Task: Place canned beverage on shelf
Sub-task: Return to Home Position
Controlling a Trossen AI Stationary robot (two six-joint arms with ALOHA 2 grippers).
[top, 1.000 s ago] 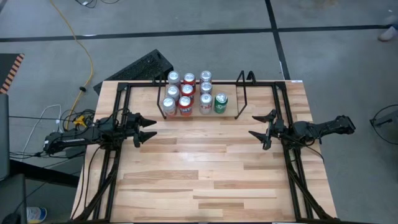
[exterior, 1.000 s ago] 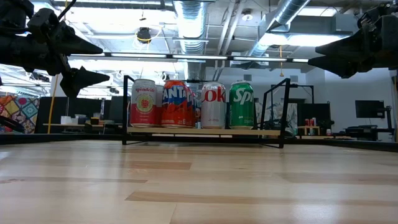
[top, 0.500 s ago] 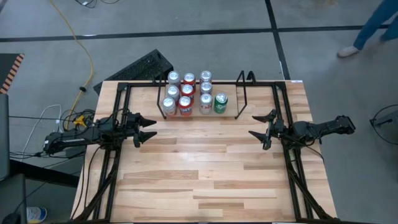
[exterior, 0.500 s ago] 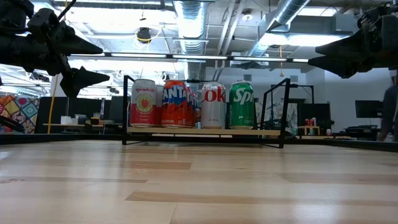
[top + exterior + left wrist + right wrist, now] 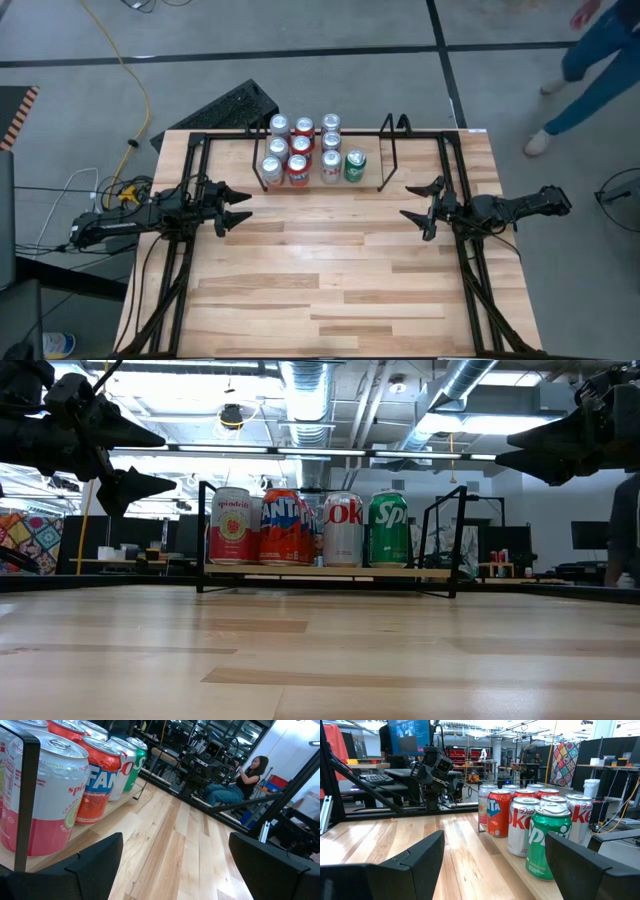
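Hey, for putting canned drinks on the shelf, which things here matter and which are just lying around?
Job:
- shelf
- cans on the shelf
- left gripper, open
- right gripper, open

Lying about:
- black box on the floor
- yellow cable
- person walking past

Tabletop (image 5: 330,270): light wood planks, pale blond to honey, mixed in streaks. Shelf (image 5: 440,525): thin black wire, light wood floor. Front row of cans, left to right in the low view: Spindrift can (image 5: 231,526) white with a red-pink panel; Fanta can (image 5: 285,527) orange-red with white lettering on blue; Diet Coke can (image 5: 344,529) silver with red lettering; Sprite can (image 5: 389,529) green with white lettering. Can tops silver from above. Both arms black. Floor grey with dark lines; yellow cable (image 5: 135,85) across it far left. Person (image 5: 600,50) at far right in blue trousers, pale shoes. Patchwork multicoloured cloth (image 5: 563,756) in the room behind.
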